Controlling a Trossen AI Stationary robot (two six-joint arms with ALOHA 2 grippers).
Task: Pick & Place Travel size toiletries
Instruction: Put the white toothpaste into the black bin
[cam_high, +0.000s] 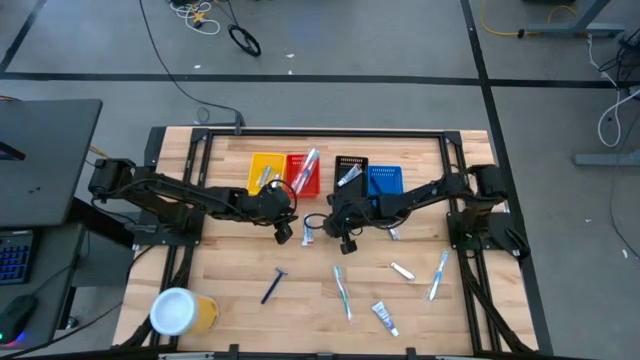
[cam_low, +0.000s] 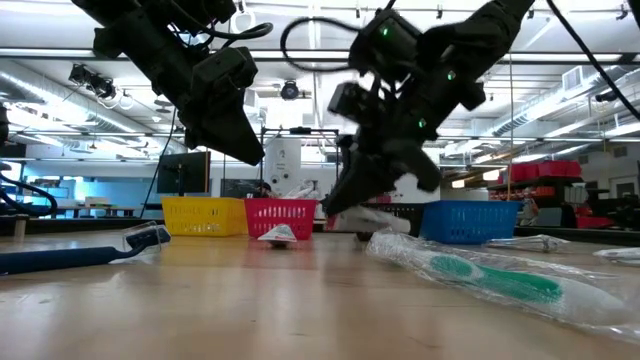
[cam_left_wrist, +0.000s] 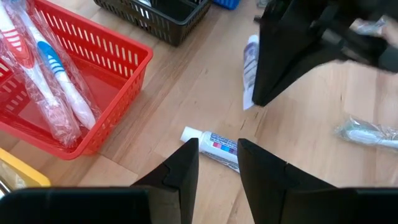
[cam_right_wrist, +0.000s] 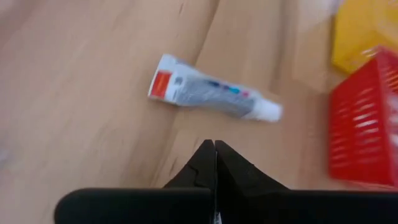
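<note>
A small white toothpaste tube (cam_high: 307, 234) lies flat on the table between my two grippers. My left gripper (cam_high: 283, 233) is open and hovers above it. In the left wrist view its fingers (cam_left_wrist: 217, 155) stand on either side of the tube (cam_left_wrist: 211, 144) without touching it. My right gripper (cam_high: 345, 243) is shut and empty (cam_right_wrist: 214, 146), raised just to the right of the tube (cam_right_wrist: 211, 93). A second white tube (cam_left_wrist: 249, 68) lies on the table behind the right gripper. Wrapped toothbrushes (cam_left_wrist: 50, 74) lie in the red bin (cam_left_wrist: 106, 81).
Yellow (cam_high: 262, 172), red (cam_high: 303, 172), black (cam_high: 350, 170) and blue (cam_high: 384, 180) bins stand in a row at the far side. Toward the near edge lie a blue razor (cam_high: 273, 285), toothbrushes (cam_high: 342, 290) (cam_high: 438, 275), a packet (cam_high: 402, 270) and a tube (cam_high: 385, 318). A yellow cup (cam_high: 182, 311) lies near-left.
</note>
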